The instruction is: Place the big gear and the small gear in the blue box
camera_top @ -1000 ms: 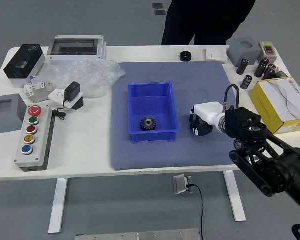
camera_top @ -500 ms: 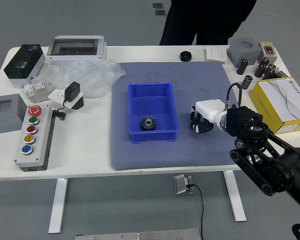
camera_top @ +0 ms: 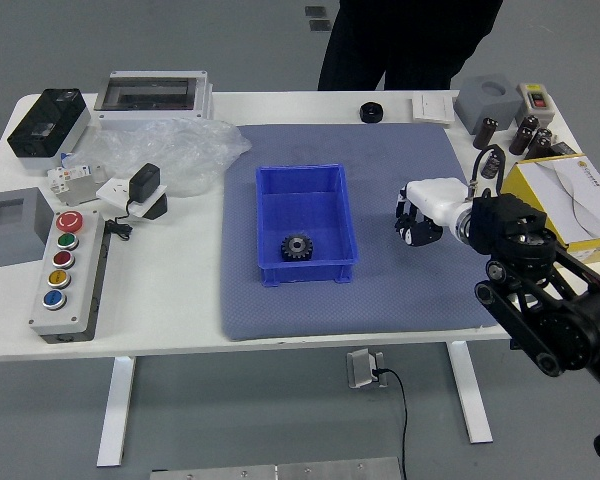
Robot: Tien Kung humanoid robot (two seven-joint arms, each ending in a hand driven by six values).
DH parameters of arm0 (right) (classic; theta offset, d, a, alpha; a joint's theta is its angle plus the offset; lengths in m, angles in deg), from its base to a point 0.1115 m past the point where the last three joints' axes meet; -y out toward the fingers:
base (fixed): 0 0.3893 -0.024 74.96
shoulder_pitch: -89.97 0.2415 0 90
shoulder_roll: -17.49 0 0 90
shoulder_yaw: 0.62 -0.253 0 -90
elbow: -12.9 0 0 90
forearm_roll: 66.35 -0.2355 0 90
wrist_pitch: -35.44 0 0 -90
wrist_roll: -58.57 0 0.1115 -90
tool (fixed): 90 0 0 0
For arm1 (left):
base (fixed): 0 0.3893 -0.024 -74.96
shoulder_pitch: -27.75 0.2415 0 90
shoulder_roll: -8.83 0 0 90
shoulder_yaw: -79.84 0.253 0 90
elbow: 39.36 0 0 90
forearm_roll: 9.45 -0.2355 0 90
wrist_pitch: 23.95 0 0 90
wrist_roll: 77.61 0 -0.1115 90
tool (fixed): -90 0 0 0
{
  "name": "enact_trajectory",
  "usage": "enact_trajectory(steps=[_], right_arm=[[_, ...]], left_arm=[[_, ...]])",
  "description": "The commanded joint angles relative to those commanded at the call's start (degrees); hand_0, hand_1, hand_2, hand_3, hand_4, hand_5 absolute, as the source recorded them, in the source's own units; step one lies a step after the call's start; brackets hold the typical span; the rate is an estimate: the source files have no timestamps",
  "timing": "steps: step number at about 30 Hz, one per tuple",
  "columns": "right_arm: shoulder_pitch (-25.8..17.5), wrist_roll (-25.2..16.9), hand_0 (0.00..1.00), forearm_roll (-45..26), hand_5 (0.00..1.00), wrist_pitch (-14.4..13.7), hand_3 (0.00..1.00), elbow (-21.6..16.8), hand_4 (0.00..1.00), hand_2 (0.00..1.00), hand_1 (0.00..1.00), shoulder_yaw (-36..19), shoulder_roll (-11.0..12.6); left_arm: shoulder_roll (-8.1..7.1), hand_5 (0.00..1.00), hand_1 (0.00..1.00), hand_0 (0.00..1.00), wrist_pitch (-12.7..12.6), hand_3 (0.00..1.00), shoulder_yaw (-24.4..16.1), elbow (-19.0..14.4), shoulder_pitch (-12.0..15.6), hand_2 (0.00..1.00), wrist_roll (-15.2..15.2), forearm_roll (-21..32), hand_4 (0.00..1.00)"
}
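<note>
Gray mat (camera_top: 400, 300) holds the blue box (camera_top: 320, 273), one dark gear (camera_top: 297, 247) inside toward my side, likely rigid, best pinched across its teeth; I can't tell if my right hand (camera_top: 420, 218) is wide, narrow or holding something.

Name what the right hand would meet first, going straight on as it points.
The right hand would probably meet the right-hand wall of the blue box, though depth is unclear and it might pass above.
</note>
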Motion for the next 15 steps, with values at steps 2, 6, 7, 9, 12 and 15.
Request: enact_trajectory(steps=[2,6,7,9,12,15], right_arm=[[0.6,0.0,0.568,0.0,0.123,0.2,0.552,-0.5,0.47,0.468,0.457,-0.6,0.7],[1.9,0.1,0.568,0.0,0.123,0.5,0.551,-1.7,0.468,0.468,0.458,-1.5,1.5],[2.4,0.1,0.568,0.0,0.123,0.6,0.551,-2.2,0.468,0.468,0.458,-1.6,1.5],[3.1,0.1,0.568,0.0,0.123,0.7,0.549,-3.0,0.468,0.467,0.456,-1.8,1.4],[4.1,0.1,0.568,0.0,0.123,0.8,0.549,-4.2,0.468,0.467,0.456,-1.5,0.8],[5.0,0.1,0.572,0.0,0.121,1.0,0.55,-4.9,0.466,0.467,0.457,-0.6,-0.5]], left_arm=[[-0.04,0.25,0.749,0.78,0.0,0.678,0.0,0.0,0.0,0.739,0.0,0.0,0.551],[-0.1,0.25,0.749,0.78,0.0,0.678,0.0,0.0,0.1,0.738,-0.1,0.0,0.55],[-0.12,0.25,0.749,0.78,0.1,0.678,0.1,0.0,0.1,0.738,-0.1,0.0,0.55],[-0.15,0.25,0.749,0.779,0.1,0.678,0.1,0.0,0.1,0.739,-0.1,-0.1,0.55],[-0.2,0.25,0.749,0.779,0.1,0.678,0.2,0.0,0.1,0.739,-0.1,0.0,0.55],[-0.24,0.251,0.749,0.78,0.1,0.678,0.2,0.0,0.2,0.738,-0.1,-0.1,0.549]])
